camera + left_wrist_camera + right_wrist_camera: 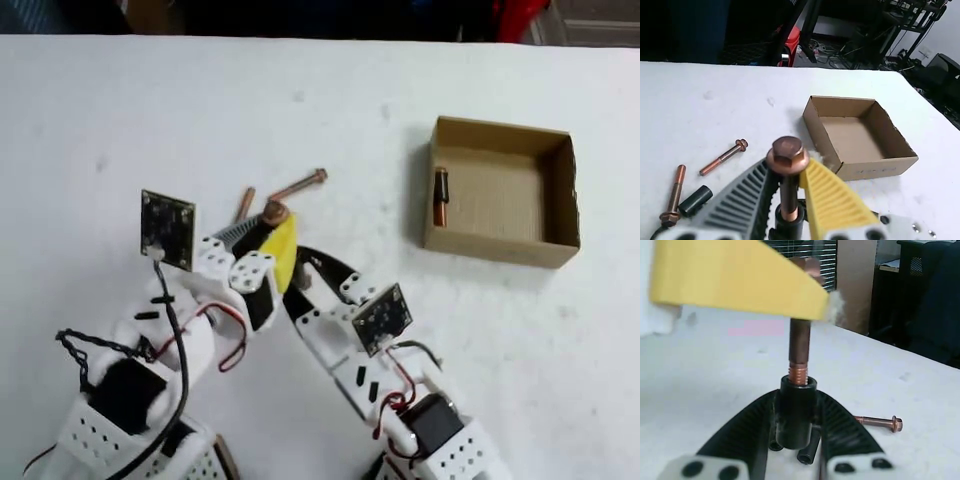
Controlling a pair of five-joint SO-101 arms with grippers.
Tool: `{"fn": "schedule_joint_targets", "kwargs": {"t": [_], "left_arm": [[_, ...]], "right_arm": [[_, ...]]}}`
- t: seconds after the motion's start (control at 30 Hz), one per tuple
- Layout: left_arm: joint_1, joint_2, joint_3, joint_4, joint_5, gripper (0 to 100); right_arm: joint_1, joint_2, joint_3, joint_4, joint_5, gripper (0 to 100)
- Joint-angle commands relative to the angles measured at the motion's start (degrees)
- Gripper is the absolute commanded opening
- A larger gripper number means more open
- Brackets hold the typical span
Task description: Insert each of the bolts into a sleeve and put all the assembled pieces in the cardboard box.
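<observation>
- My left gripper (788,172) is clamping the bolt (787,152) just under its hex head, fingers pressing on both sides. This is leaving the shank free below to go into the sleeve.
- My right gripper (796,407) is squeezing the sleeve (796,415) between its black fingers and holding it upright, mouth up, as a steady socket under the bolt.
- The bolt is standing vertical, head up and threaded tip down. Its long axis is running in line with the sleeve's bore, and the tip is sitting at the mouth, by my reckoning only just entering.
- The box (500,245) is waiting well apart on my right, top open. One finished piece (440,197) is lying along the wall nearest my grippers.
- Two loose bolts (297,185) (245,203) are lying flat just beyond my grippers, and a spare sleeve (695,200) is lying beside one, likely next in line.
</observation>
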Motion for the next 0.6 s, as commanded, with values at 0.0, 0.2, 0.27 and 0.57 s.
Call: {"fn": "schedule_joint_targets", "kwargs": {"t": [0.0,0.2,0.27,0.57], "left_arm": [[0.7,-1.0,2.9,0.9,0.4,2],[0.5,-1.0,6.7,-3.9,-0.8,2],[0.7,-1.0,6.5,-4.7,-3.4,3],[-2.2,-1.0,6.7,-4.6,-4.1,19]], "right_arm": [[0.3,-0.7,0.5,-1.8,-0.1,1.6],[0.3,-0.7,0.5,-1.6,-0.1,1.6],[0.5,-0.7,0.5,-1.5,-0.1,1.6],[3.0,-0.7,0.5,-1.9,-0.1,1.6]]}}
